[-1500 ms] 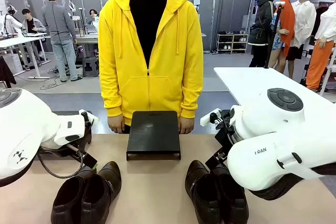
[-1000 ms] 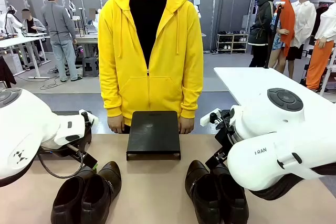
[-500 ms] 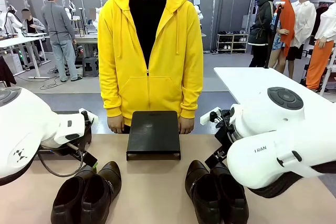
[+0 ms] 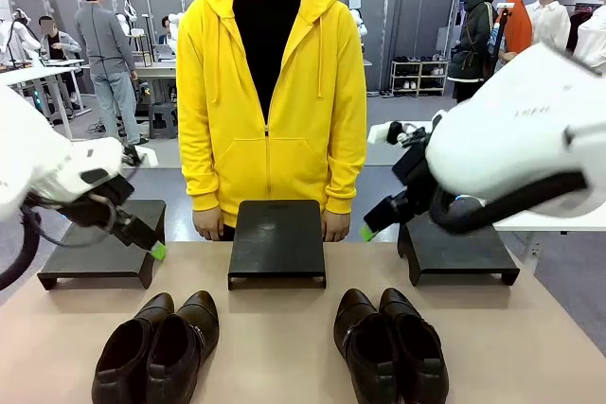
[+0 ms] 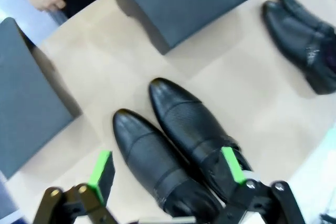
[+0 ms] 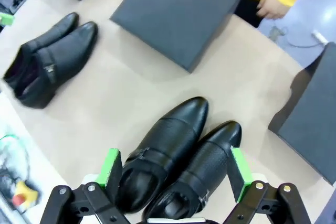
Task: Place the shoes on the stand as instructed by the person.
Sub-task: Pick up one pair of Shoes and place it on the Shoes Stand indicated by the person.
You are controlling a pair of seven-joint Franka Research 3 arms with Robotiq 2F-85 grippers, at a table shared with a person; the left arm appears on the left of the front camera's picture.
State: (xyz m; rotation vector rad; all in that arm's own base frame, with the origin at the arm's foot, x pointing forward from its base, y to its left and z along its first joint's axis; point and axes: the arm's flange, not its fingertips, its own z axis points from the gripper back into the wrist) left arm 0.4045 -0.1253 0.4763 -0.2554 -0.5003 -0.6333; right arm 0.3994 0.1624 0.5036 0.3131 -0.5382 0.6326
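Two pairs: dark brown pair [image 4: 156,347] and black pair [image 4: 390,347], both flat on the table [image 4: 284,347], toes toward the person [image 4: 270,92], neither on a stand
Dark brown pair: on the robot's left near the table's near edge, shoes side by side and touching, in front of the gap between left stand [image 4: 99,254] and middle stand [image 4: 276,238]
Black pair: on the robot's right, side by side, in front of the gap between middle stand and right stand [image 4: 459,253]
Stands: three dark low platforms in a row across the far part of the table
Left gripper [image 5: 167,166]: fingers spread wide, pinching nothing, hanging above the dark brown pair
Right gripper [image 6: 173,167]: fingers spread wide, pinching nothing, hanging above the black pair
Person: in a yellow hoodie at the far side, right behind the middle stand, hands [image 4: 206,224] low at the table's edge on either side of it
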